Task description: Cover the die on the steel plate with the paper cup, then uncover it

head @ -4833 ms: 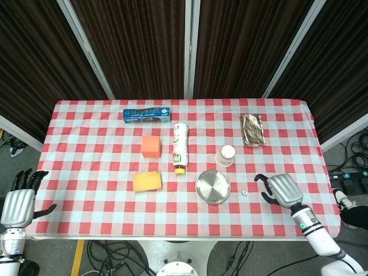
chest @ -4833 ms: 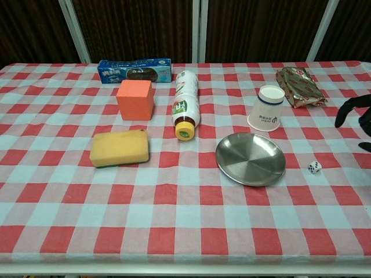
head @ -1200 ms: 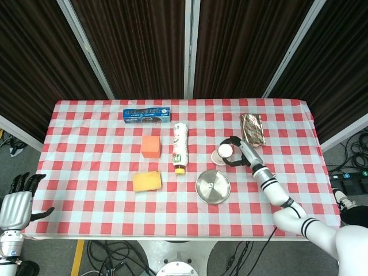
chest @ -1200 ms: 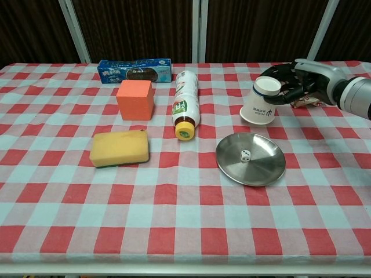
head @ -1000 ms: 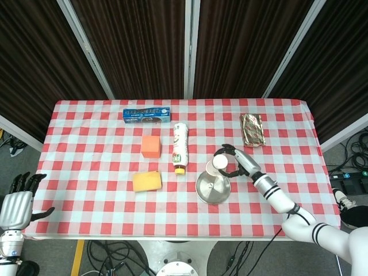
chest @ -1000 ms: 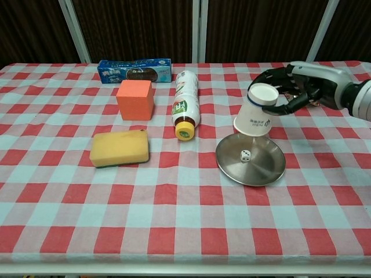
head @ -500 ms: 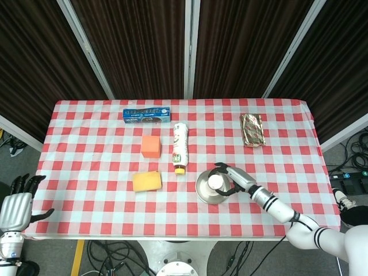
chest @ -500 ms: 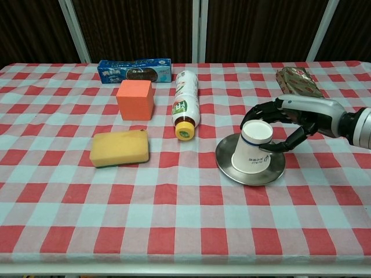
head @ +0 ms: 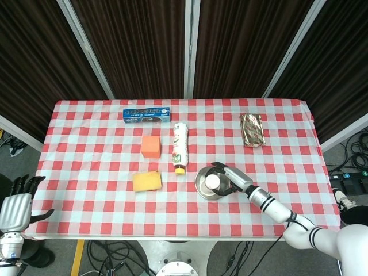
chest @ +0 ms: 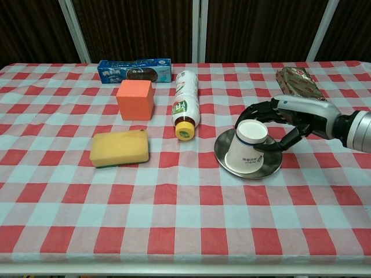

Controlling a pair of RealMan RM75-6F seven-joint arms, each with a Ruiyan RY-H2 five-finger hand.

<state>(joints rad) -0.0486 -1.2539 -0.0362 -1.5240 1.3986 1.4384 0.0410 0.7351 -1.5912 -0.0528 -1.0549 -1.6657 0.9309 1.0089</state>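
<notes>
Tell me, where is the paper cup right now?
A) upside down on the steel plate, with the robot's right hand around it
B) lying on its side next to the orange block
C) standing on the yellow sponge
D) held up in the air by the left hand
A: the paper cup sits inverted on the steel plate, the right hand curled around it.

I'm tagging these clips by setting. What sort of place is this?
Probably a robot test lab, not a home: dark curtain panels behind the table, loose cables on the floor, and a robot hand holding a cup.

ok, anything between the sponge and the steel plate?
Only bare checked cloth between the sponge and the steel plate, clearest in the chest view; the bottle's yellow cap sits just behind that line.
</notes>
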